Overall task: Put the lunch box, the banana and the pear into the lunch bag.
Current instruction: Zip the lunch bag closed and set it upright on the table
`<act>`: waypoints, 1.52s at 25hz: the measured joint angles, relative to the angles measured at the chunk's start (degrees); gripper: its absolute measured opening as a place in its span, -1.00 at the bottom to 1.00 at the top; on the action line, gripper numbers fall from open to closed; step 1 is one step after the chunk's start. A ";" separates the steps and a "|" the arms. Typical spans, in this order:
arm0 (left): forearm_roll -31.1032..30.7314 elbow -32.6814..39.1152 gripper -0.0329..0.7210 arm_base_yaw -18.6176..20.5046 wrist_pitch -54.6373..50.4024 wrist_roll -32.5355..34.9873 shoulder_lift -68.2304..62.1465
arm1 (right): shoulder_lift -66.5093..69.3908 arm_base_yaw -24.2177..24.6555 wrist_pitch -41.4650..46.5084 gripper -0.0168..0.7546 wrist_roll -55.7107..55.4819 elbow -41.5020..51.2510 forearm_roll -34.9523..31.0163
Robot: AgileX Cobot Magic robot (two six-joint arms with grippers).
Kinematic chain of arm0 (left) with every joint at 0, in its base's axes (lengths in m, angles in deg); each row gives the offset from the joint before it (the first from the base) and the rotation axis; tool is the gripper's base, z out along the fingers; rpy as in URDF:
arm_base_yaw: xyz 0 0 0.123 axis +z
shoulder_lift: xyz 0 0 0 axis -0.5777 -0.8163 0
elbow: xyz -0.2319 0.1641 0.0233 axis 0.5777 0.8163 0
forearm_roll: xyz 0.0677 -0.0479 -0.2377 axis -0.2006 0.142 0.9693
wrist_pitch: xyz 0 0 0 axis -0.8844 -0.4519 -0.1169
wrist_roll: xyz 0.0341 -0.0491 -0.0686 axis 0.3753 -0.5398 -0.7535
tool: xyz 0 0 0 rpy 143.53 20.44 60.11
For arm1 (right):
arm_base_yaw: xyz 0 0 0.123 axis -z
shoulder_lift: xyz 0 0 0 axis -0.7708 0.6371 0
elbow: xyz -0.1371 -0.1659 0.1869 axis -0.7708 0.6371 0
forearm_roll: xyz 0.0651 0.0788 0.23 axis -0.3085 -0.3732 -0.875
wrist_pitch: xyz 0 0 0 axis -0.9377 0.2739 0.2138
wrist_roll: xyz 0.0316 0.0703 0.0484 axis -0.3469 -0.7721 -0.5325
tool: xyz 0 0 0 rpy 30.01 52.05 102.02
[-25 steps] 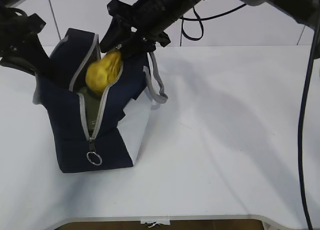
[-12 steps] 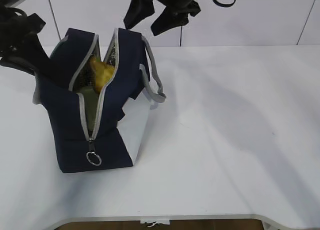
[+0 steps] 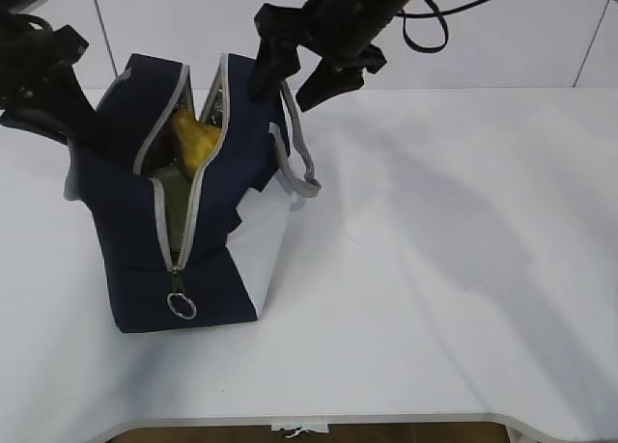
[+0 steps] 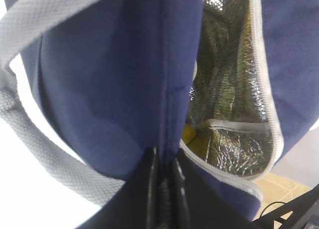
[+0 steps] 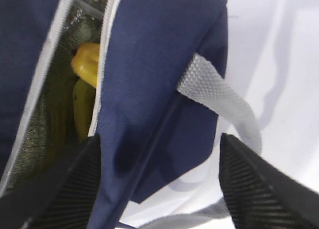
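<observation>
The navy lunch bag (image 3: 126, 221) stands at the left of the table with its top unzipped. The yellow pear (image 3: 196, 140) lies inside the opening, against the silvery lining, and shows again in the right wrist view as the pear (image 5: 85, 60). Under it lies a duller yellow length (image 5: 82, 108), seemingly the banana. A dull green surface (image 3: 172, 190) deeper down may be the lunch box lid; I cannot tell. My left gripper (image 4: 164, 164) is shut on the bag's navy flap. My right gripper (image 3: 280, 97) hangs open and empty above the bag's right wall and grey handle (image 3: 301, 158).
The white table (image 3: 435, 269) stretches to the right of and in front of the bag. The zipper pull ring (image 3: 181, 306) hangs on the bag's near end. The right arm's black cable (image 3: 425, 33) loops at the top, before the white wall panels.
About three seconds ago the right gripper held the pear over the opening. It has let go; the pear now lies in the bag. The open gripper rose, then came back down.
</observation>
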 joint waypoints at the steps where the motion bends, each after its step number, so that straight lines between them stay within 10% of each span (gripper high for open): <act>1: 0.00 0.00 -0.88 0.00 0.11 0.00 0.00 | 0.58 0.00 0.00 0.50 0.00 0.11 -0.60; 9: 0.90 0.00 -0.88 0.00 0.23 0.00 0.00 | 2.66 -0.18 0.00 0.40 -0.02 0.34 -2.54; 17: 8.84 0.00 -0.88 0.00 0.65 0.14 0.00 | 2.70 -0.18 0.00 -0.90 0.75 0.34 -2.54; 38: 36.08 0.00 -0.88 -10.48 10.47 11.41 -7.17 | -10.55 -0.18 1.52 -0.95 -4.45 6.64 19.57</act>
